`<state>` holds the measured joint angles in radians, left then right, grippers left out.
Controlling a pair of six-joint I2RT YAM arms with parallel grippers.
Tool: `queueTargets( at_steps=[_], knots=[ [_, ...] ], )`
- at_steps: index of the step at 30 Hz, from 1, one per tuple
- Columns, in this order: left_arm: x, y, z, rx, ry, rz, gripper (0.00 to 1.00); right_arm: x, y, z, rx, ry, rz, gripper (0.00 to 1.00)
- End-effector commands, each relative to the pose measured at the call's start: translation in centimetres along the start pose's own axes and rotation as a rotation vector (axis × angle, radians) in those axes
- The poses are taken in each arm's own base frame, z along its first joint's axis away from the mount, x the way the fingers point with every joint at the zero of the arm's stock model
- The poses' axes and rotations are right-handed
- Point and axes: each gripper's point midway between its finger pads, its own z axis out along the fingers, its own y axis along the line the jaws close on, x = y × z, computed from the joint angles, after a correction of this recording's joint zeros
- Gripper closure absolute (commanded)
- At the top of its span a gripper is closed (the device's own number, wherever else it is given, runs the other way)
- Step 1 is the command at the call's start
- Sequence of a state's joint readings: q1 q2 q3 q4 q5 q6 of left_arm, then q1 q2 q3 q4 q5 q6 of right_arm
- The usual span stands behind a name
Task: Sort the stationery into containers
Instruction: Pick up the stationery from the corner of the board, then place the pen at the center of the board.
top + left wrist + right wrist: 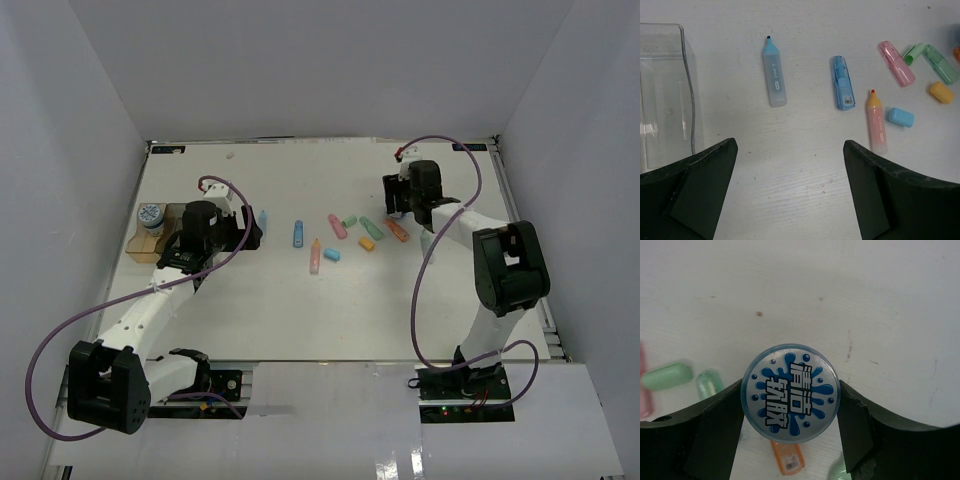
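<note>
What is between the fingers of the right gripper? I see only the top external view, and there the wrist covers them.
Observer: In the right wrist view, a round blue-and-white jar sits between the fingers of the right gripper. Both fingers touch its sides.
Operator: And the left gripper, does it carry anything?
Observer: No. In the left wrist view the left gripper has its jaws wide apart, with only the table between them. A clear bin stands at the left edge of that view.
</note>
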<state>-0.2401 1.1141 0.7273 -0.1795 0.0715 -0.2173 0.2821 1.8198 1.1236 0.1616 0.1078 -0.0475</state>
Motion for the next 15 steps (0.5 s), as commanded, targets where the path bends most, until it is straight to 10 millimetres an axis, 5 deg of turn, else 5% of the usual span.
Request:
queueTargets(
  at_steps=[1,6,10,15],
  knots=[
    [-1.7,-1.2,-1.0,0.051,-0.058,0.018,0.02,-7.0,6.7,-5.1,-0.223,-0.213,-0.123,0.61],
    [-2.8,-1.4,-2.6,0.041,-0.066,-0.002,0.02,-7.0,15.9,-10.4,-0.466,-0.267,-0.266,0.59],
    [-4.2,-1.9,-4.4,0.041,-0.089,-0.025,0.02,-4.1,23.8,-13.6,-0.657,-0.25,-0.353,0.57],
    [-3.7,-2.1,-5.6,0.043,-0.05,-0.035,0.02,-0.5,28.7,-14.5,-0.752,-0.22,-0.422,0.55]
  ],
)
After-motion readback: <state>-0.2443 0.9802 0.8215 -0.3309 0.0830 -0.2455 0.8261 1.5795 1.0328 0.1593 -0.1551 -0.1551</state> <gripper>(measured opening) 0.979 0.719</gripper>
